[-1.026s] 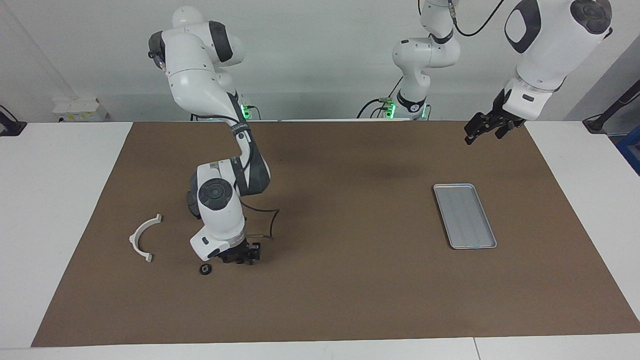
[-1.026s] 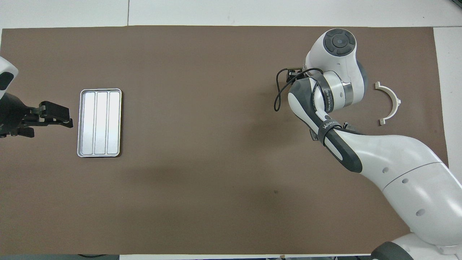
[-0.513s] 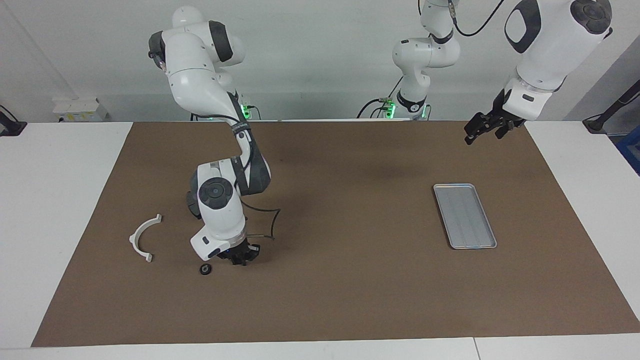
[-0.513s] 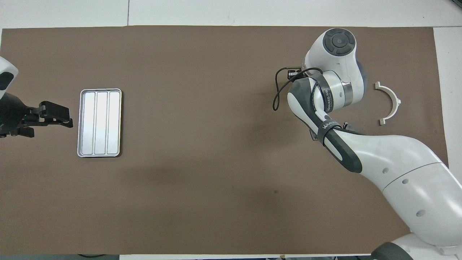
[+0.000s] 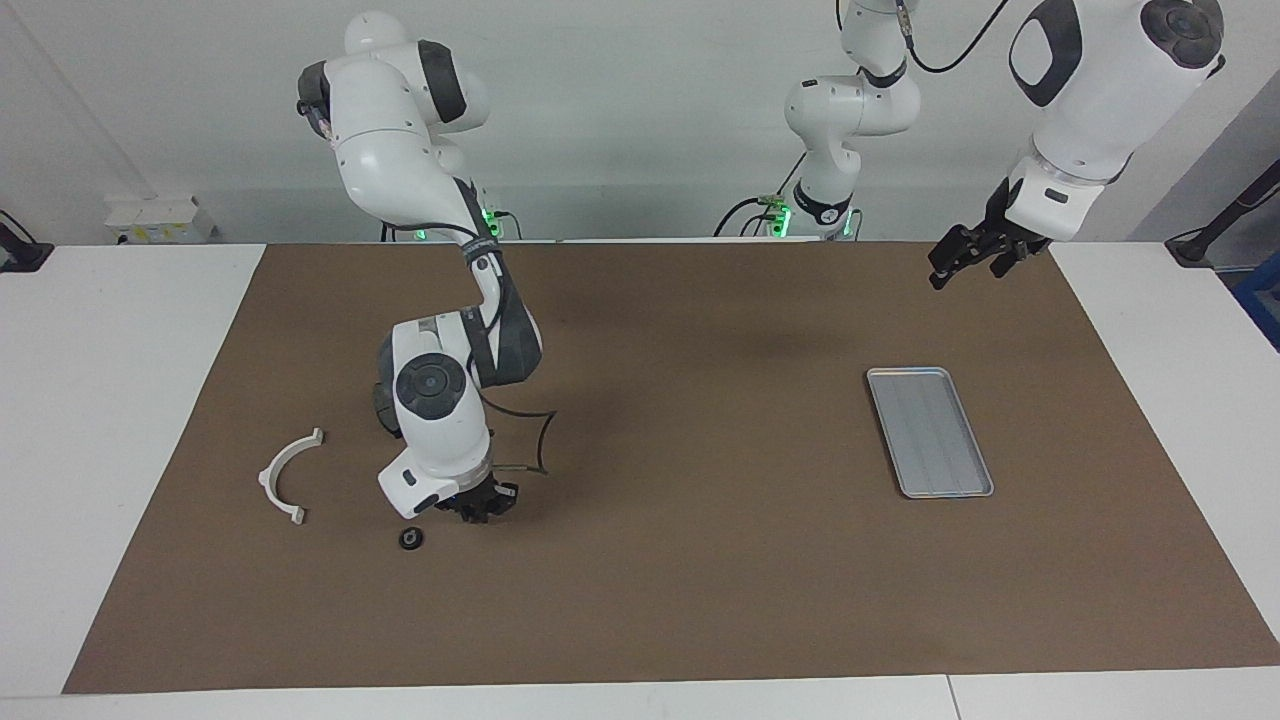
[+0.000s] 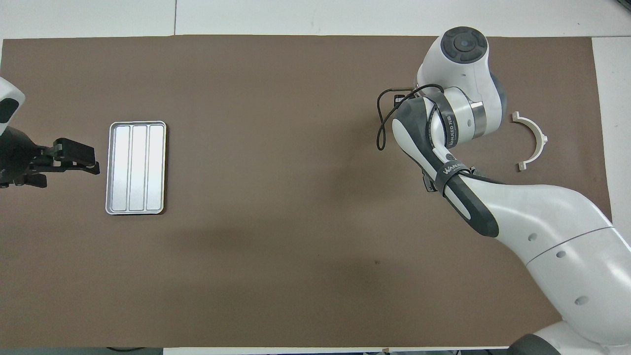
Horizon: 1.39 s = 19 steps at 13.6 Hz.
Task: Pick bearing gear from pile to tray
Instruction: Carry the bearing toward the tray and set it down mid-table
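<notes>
Right claw low over the counter near the pile, grip unreadable. Small black gear lying just beside it, well apart from the tray. Left claw waiting, released. Risk: closing off-centre and nudging the gear away.

A white worktop carries a large brown mat. On the mat, toward the left arm's end, lies a silver tray. Toward the right arm's end lie a white curved bracket and, near it, a small black round part.
</notes>
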### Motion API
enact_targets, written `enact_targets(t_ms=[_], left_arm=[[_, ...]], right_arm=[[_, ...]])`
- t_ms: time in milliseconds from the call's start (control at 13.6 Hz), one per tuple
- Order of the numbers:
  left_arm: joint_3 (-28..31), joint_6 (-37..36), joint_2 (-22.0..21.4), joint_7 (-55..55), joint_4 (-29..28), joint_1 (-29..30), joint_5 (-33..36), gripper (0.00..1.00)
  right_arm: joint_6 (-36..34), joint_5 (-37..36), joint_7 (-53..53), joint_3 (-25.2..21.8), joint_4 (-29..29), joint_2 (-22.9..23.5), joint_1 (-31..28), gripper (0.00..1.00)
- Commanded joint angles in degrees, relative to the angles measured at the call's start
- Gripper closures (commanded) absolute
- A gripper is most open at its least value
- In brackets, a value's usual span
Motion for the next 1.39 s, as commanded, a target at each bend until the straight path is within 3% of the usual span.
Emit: enact_targets(t_ms=[0,220,513,806,1026,1320], left_arm=[[0.2,-0.7,-0.6,0.4,0.3,-0.1,-0.6,0.00],[0.2,-0.7,-0.6,0.4,0.3,-0.1,-0.6,0.00],[0.2,-0.7,-0.6,0.4,0.3,-0.1,-0.6,0.00],[0.2,-0.7,-0.6,0.4,0.3,-0.1,-0.6,0.00],[0.2,-0.7,-0.6,0.4,0.3,-0.1,-0.6,0.00],[0.2,-0.7,-0.6,0.4,0.3,-0.1,-0.6,0.00]], right_arm=[[-13.0,3.9,5.3,2.9,8.2,-2.6,1.7,1.00],[-20.2,4.7,17.7,4.1,14.7,-2.7,8.1,1.00],[-19.9,6.1,36.9,5.4,16.9,-4.1,17.6,1.00],[-13.7,6.9,45.7,7.3,15.5,-4.2,22.1,1.00],[-7.2,1.9,49.8,7.1,12.3,-0.1,26.4,1.00],[3.5,-1.5,50.7,7.0,5.6,3.0,25.9,1.00]])
